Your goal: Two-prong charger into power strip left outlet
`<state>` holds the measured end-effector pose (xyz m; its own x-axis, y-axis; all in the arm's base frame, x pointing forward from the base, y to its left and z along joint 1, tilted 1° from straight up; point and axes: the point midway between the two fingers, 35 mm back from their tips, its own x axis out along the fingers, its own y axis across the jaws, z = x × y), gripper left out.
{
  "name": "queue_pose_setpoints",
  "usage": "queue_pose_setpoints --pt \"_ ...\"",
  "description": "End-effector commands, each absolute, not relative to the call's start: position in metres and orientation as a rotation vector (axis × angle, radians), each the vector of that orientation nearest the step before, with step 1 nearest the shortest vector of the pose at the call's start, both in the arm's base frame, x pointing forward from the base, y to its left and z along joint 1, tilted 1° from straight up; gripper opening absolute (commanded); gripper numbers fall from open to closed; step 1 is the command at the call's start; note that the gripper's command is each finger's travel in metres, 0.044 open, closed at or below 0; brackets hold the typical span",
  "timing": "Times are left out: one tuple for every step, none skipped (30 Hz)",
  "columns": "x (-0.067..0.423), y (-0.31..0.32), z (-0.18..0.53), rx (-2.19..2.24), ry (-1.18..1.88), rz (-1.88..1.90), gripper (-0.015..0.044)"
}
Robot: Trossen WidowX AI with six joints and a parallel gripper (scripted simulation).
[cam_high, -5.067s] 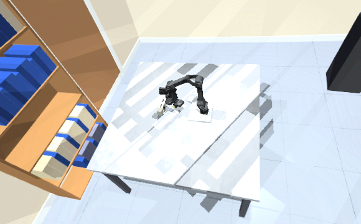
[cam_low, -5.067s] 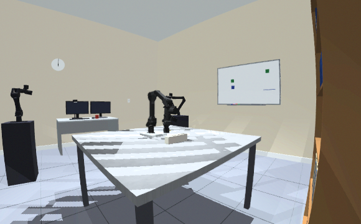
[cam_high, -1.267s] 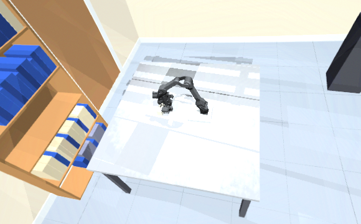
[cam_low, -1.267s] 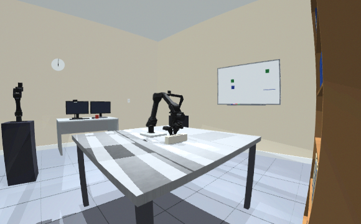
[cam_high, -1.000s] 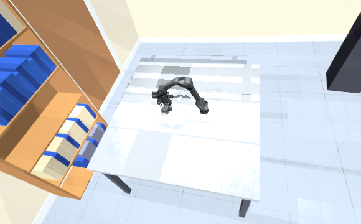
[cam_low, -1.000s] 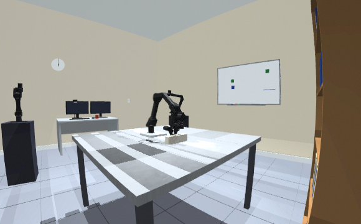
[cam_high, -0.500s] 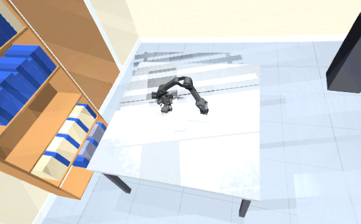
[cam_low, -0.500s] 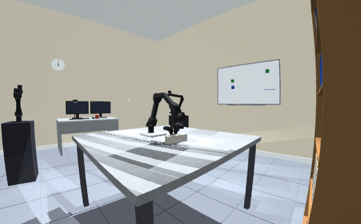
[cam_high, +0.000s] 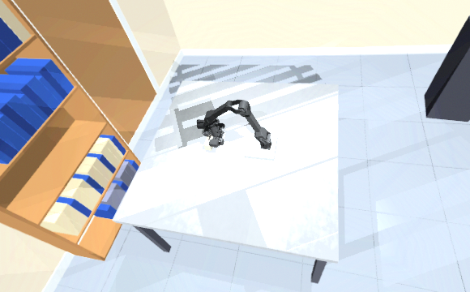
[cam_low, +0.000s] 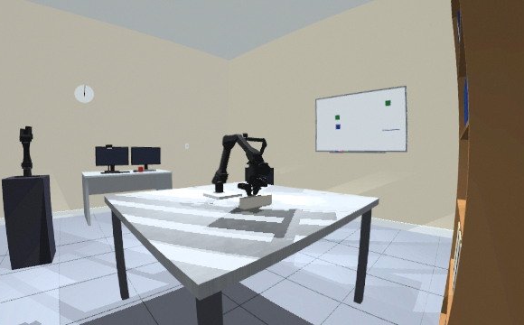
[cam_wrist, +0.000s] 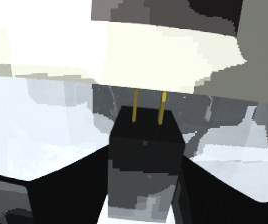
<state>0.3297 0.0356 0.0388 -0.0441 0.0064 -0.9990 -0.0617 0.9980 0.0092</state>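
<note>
My gripper (cam_high: 216,143) (cam_low: 254,191) (cam_wrist: 142,153) is shut on the black charger (cam_wrist: 145,157). Its two gold prongs point away from the fingers, up the wrist view, side by side. The cream power strip (cam_low: 256,201) (cam_wrist: 150,55) stands on the table, directly below the gripper in the exterior view; a small part of the strip (cam_high: 208,148) shows beside the gripper in the top view. In the wrist view the prong tips reach the strip's near lower edge; whether they touch it cannot be told. No outlet slots can be made out.
The arm's white base plate (cam_high: 259,156) (cam_low: 220,195) lies on the table (cam_high: 227,211) (cam_low: 190,262), beside the strip. Bright light and striped shadows cross the table and blur outlines. A shelf (cam_high: 53,174) with blue and cream binders stands beyond the table's left edge in the top view.
</note>
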Motion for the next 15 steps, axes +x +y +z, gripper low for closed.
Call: queue_pose_setpoints --pt "0.3312 0.0367 0.0396 -0.034 1.614 0.055 0.0000" --pt "0.3315 0.0367 0.0397 -0.034 1.614 0.055 0.0000" --pt "0.3318 0.0367 0.0397 -0.034 1.614 0.055 0.0000" --pt "0.3320 0.0368 0.0397 -0.034 1.614 0.055 0.0000" --pt "0.3323 0.0368 0.0397 -0.034 1.614 0.055 0.0000" --pt "0.3326 0.0368 0.0398 -0.034 1.614 0.055 0.0000" --pt "0.3329 0.0368 0.0398 -0.034 1.614 0.055 0.0000" --pt "0.3331 0.0368 0.0398 -0.034 1.614 0.055 0.0000" --pt "0.3334 0.0368 0.0398 -0.034 1.614 0.055 0.0000" --pt "0.3335 0.0368 0.0398 -0.034 1.614 0.055 0.0000" --pt "0.3336 0.0368 0.0398 -0.034 1.614 0.055 0.0000" --pt "0.3336 0.0368 0.0398 -0.034 1.614 0.055 0.0000" --pt "0.3336 0.0368 0.0398 -0.034 1.614 0.055 0.0000" --pt "0.3336 0.0368 0.0398 -0.034 1.614 0.055 0.0000" --pt "0.3336 0.0368 0.0398 -0.034 1.614 0.055 0.0000"
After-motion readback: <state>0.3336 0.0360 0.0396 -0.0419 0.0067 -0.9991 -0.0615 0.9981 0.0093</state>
